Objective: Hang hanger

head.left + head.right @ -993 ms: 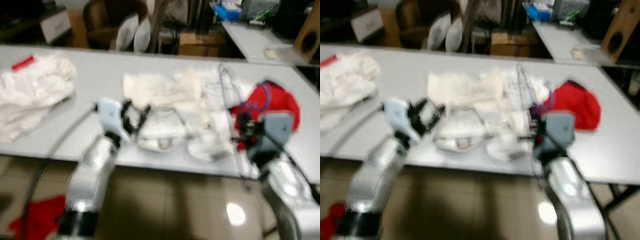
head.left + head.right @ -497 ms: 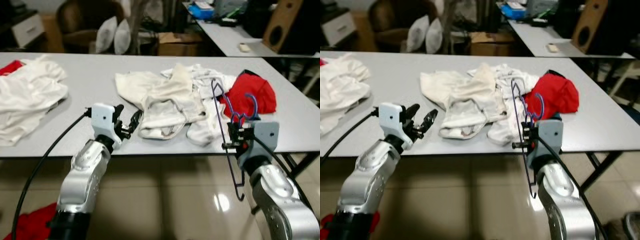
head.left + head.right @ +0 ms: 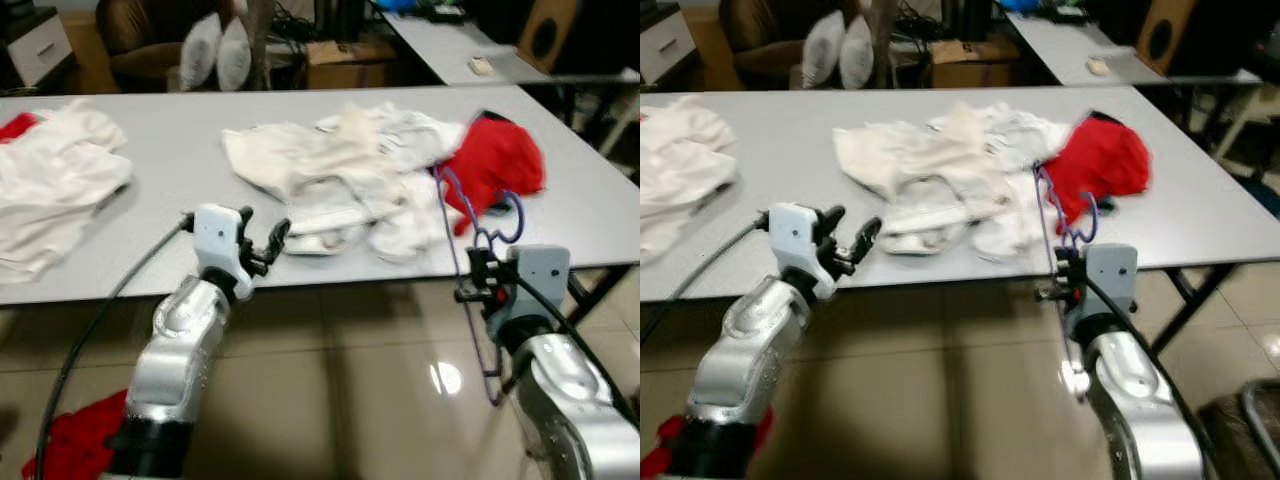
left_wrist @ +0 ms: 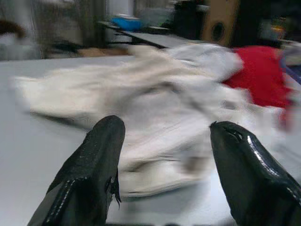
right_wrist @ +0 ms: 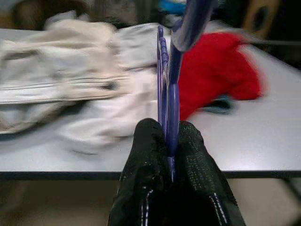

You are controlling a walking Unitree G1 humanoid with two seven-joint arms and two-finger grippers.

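The right tool [image 5: 168,141] is clenched on a purple hanger [image 3: 470,235], its two black fingers [image 5: 146,155] pressed together around the wire. The hanger stands upright in the grip just off the near edge of the grey surface [image 3: 150,150]; its hook curls above the tool, level with the surface, and its lower wire hangs down beside the silver forearm toward the tiled floor [image 3: 340,400]. The right tool itself sits in front of that edge, below the red cloth [image 3: 495,160].

The left tool [image 3: 262,245] is released, its fingers [image 4: 89,174] spread wide with nothing between them. It hovers at the near edge of the surface, pointing at the pile of white clothes [image 3: 330,175] that lies in the middle. A black cable [image 3: 90,330] runs from the left wrist down toward the floor.

The red cloth touches the right side of the white pile. A second heap of white clothes [image 3: 50,190] lies well apart at the far left of the surface. On the floor beside the left arm lies another red cloth [image 3: 80,440]. Behind the surface stand two white pillows [image 3: 210,50] and a second grey table [image 3: 460,50].
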